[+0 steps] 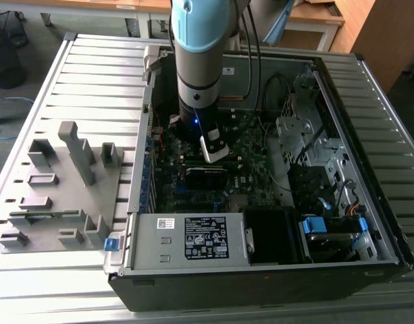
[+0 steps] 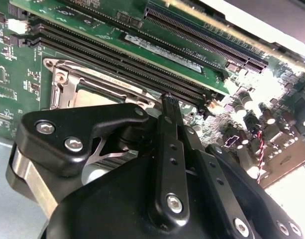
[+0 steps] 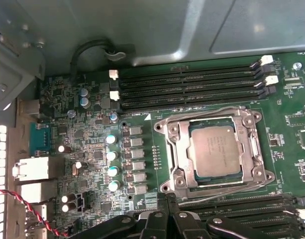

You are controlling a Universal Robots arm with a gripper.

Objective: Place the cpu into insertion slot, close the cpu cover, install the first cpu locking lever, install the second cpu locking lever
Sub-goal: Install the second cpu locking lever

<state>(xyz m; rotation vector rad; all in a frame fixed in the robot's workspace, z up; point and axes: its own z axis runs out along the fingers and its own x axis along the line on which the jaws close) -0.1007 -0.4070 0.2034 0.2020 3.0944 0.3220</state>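
Computer case (image 1: 369,223): being entered by the arm from above.
Motherboard (image 3: 92,149): memory slots (image 3: 192,87) flanking the socket.
Cpu cover (image 3: 174,149): lying closed around the cpu (image 3: 214,152).
Gripper (image 3: 168,199): clenched, empty, beside the socket.

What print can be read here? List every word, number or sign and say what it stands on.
Nothing reads with certainty.
White label on the power supply: lines of print and symbols, too small to read.
Top of the cpu: faint marking, too blurred to read.
Memory module sticker: blurred print.
Motherboard: white lettering, too small to read.
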